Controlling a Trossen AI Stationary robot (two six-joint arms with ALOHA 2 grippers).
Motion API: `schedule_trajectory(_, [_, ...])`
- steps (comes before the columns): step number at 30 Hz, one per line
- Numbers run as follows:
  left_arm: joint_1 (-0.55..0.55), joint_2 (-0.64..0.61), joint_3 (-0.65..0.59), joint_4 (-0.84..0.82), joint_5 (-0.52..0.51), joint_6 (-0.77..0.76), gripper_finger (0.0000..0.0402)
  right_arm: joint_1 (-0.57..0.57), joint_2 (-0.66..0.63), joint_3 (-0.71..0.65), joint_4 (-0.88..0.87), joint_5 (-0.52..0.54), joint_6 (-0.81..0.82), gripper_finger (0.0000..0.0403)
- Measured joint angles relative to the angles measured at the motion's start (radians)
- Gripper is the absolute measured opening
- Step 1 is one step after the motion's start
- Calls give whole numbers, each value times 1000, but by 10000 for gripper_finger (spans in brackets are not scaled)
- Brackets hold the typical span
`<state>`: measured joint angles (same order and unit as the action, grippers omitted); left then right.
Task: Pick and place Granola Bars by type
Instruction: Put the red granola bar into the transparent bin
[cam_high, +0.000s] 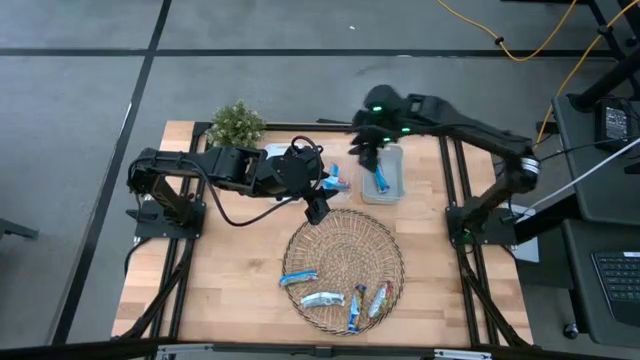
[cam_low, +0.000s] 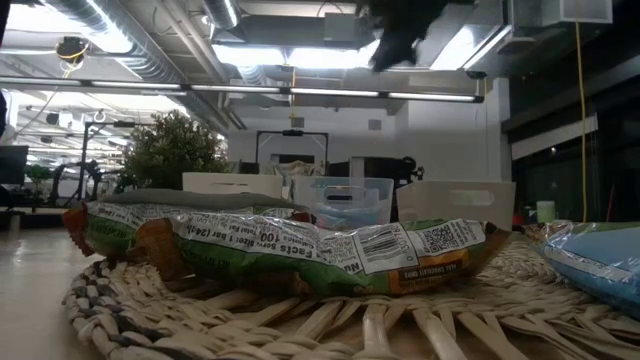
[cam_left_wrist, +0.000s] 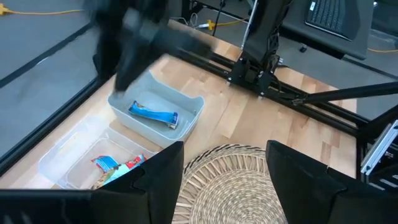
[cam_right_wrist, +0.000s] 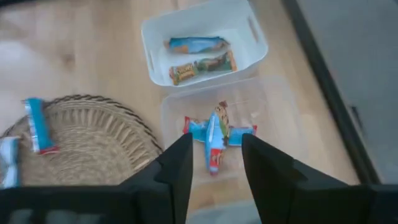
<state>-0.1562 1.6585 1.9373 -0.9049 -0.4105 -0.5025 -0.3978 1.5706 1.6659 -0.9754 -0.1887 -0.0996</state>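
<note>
Several granola bars (cam_high: 322, 298) in blue and silver wrappers lie flat in the near half of the round wicker basket (cam_high: 345, 225). In the low view a green-and-orange bar (cam_low: 290, 245) lies on the weave. One blue bar (cam_left_wrist: 154, 114) lies in the right bin (cam_high: 390, 185). Blue-and-red bars (cam_right_wrist: 214, 134) lie in the middle clear bin, and two more bars (cam_right_wrist: 199, 56) in the white bin. My left gripper (cam_high: 318, 208) (cam_left_wrist: 227, 180) hangs open and empty over the basket's far-left rim. My right gripper (cam_high: 368, 158) (cam_right_wrist: 214, 168) hovers open and empty above the bins.
Three small bins stand in a row along the far side of the basket, with the left arm partly covering the white bin (cam_right_wrist: 239, 28). A potted plant (cam_high: 237, 124) stands at the far left of the table. Bare wood (cam_high: 230, 280) lies left of the basket.
</note>
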Motion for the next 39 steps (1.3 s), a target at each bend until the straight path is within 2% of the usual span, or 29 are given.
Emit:
schedule_trajectory(6, [-27, -6, 0, -51, -13, -1, 219, 98, -270, -2, -145, 149, 72, 121])
schedule_trajectory(9, [-34, -7, 0, -65, -40, 3, 219, 177, -386, -2, -140, 166, 118, 115])
schedule_trajectory(12, [-32, -10, 0, -65, -43, 15, 219, 254, -470, -2, -137, 129, 152, 114])
schedule_trajectory(18, [-24, -10, 0, -65, -42, 25, 219, 391, -556, -2, -183, -63, 227, 114])
schedule_trajectory(24, [-25, -10, 0, -65, -41, 35, 219, 639, -525, -3, -220, -119, 272, 114])
schedule_trajectory(31, [-26, -10, 0, -65, -29, 37, 219, 939, -357, -5, -298, 1, 280, 113])
schedule_trajectory(36, [-26, -10, 0, -65, 5, 64, 219, 1070, -210, -6, -323, 6, 305, 113])
schedule_trajectory(39, [-26, -10, 0, -65, 16, 79, 219, 1103, -156, -6, -334, 81, 302, 113])
